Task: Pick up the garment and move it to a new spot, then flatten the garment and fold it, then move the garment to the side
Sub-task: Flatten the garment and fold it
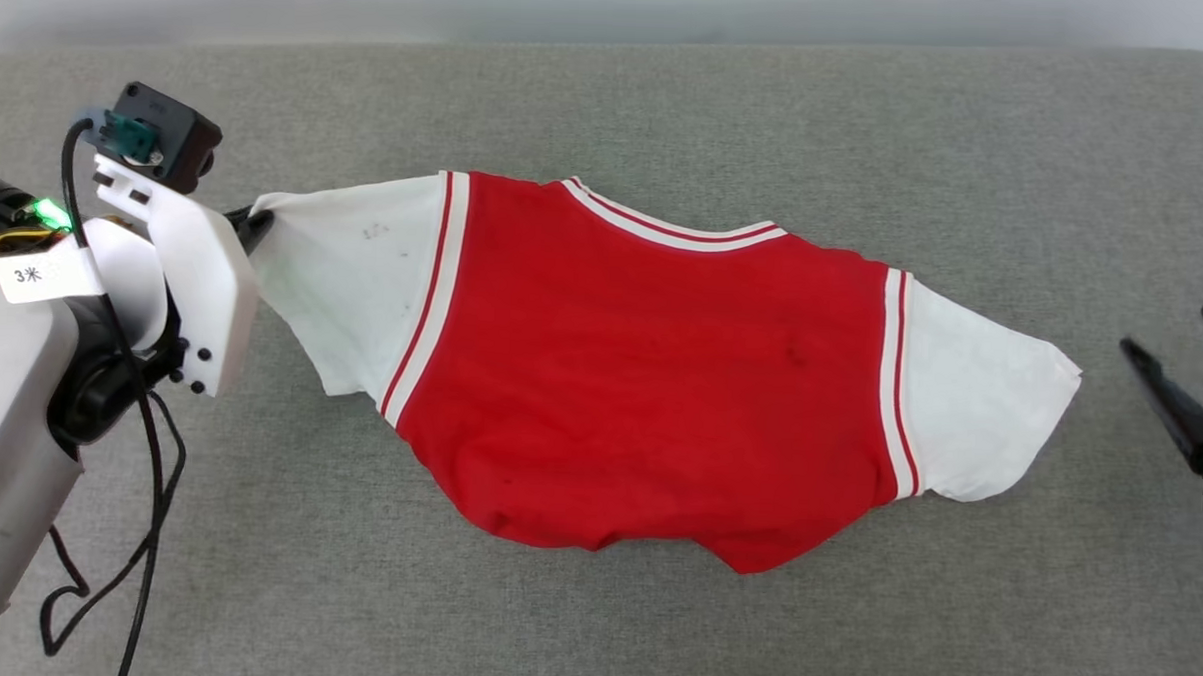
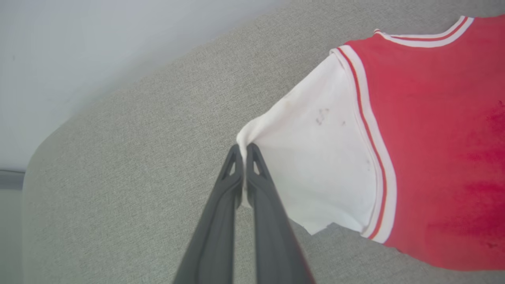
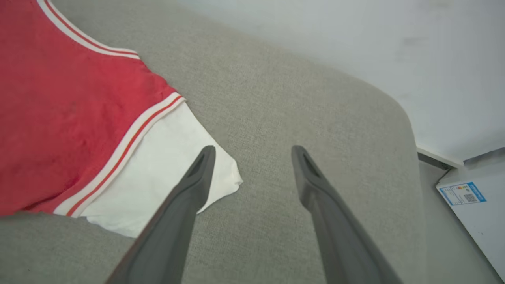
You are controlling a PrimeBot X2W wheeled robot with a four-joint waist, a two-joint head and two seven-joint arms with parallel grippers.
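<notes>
Pinching sleeve (image 2: 315,157) tip, L hand (image 2: 244,149) clamped on shirt (image 1: 640,379), which lies spread on grey bench (image 1: 670,100). R hand (image 3: 252,152) open, near other sleeve (image 3: 158,185). Risk: thin grip slips w/ pull; one-sided lift bunches fabric.

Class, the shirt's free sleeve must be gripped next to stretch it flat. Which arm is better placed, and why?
Right, probably. The right tool is open near the free sleeve; the left tool is shut on the other sleeve.
</notes>
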